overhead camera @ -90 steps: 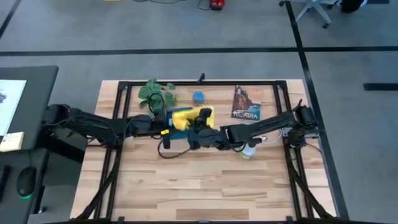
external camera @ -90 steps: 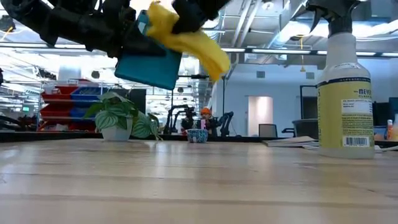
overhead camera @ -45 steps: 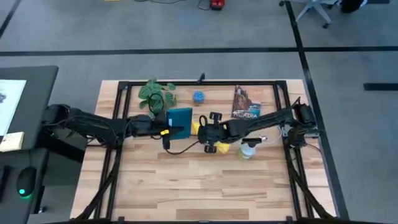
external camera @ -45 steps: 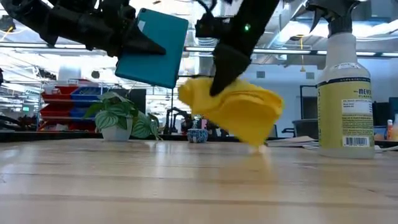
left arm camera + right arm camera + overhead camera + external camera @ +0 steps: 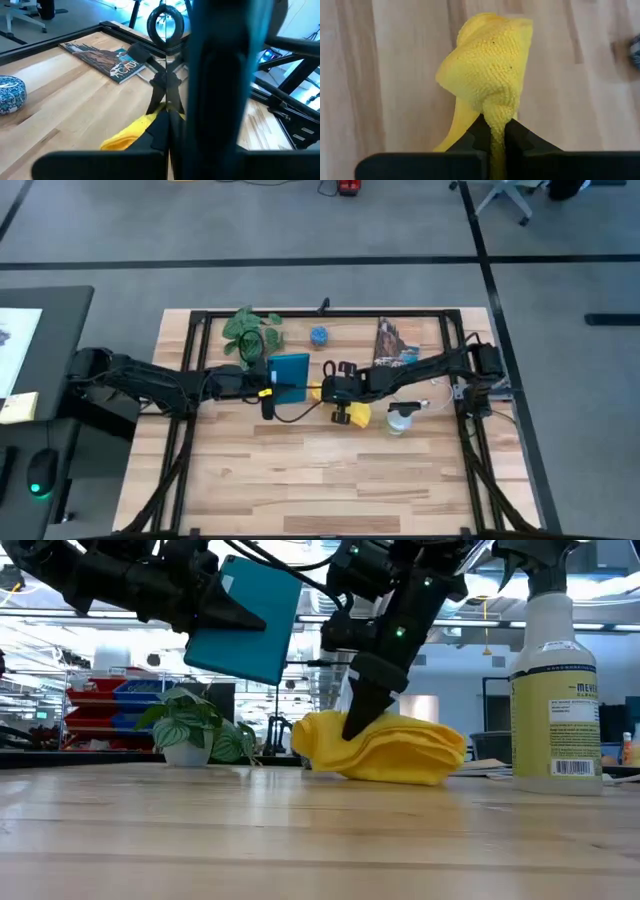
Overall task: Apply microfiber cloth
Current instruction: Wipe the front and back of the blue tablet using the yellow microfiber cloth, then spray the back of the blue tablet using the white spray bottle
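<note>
"MEYER'S" on spray bottle [image 5: 554, 670] (partly cut off)

Even, bright overhead light; soft shadows on the counter [image 5: 330, 470]. Ceiling lamps glare in the low view. The left wrist view's near tablet [image 5: 220, 75] is blurred, background sharper

Left wrist view. Teal tablet [image 5: 220, 75] stands edge-on, very close, a tall blurred band filling the middle. A dark bar of the left arm's own gripper crosses in front, low down; finger state cannot be read. Past the tablet, the right gripper [image 5: 162, 112] points down onto the microfiber cloth [image 5: 131, 135], a yellow bunch lying on the tabletop [image 5: 60, 100]. 1 book [image 5: 105, 56] lies flat near the black frame rail at the tabletop's edge. 1 blue-patterned bowl [image 5: 10, 94] sits well apart from the cloth.
</note>
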Motion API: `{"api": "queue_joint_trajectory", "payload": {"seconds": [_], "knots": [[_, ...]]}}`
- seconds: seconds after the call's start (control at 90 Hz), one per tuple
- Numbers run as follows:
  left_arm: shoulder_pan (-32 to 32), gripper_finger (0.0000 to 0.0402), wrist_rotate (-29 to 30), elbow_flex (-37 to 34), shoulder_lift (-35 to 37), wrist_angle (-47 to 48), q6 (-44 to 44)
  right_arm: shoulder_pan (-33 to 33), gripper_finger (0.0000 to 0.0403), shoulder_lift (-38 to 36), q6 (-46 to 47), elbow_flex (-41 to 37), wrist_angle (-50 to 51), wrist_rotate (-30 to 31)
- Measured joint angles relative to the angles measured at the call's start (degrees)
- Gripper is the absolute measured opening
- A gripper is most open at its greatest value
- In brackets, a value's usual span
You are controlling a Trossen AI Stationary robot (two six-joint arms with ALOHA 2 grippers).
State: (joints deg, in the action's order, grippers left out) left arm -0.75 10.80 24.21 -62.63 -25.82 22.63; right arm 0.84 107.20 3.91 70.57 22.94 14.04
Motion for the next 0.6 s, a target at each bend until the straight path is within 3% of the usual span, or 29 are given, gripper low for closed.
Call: {"api": "queue_joint_trajectory", "payload": {"seconds": [0.156, 0.456, 0.6], "knots": [[0.0, 0.0011, 0.0, 0.0, 0.0, 0.0, 0.2, 0.4, 0.003, 0.0, 1.7, -1.4, -2.9, -3.5], [0.0, 0.0011, 0.0, 0.0, 0.0, 0.0, 0.5, 0.9, 0.0186, 0.0, 1.6, -1.4, -4.5, -9.1], [0.0, 0.0011, 0.1, 0.0, 0.0, 0.0, 0.5, 0.9, 0.0236, -0.2, -0.9, 0.0, -6.4, -13.7]]}}
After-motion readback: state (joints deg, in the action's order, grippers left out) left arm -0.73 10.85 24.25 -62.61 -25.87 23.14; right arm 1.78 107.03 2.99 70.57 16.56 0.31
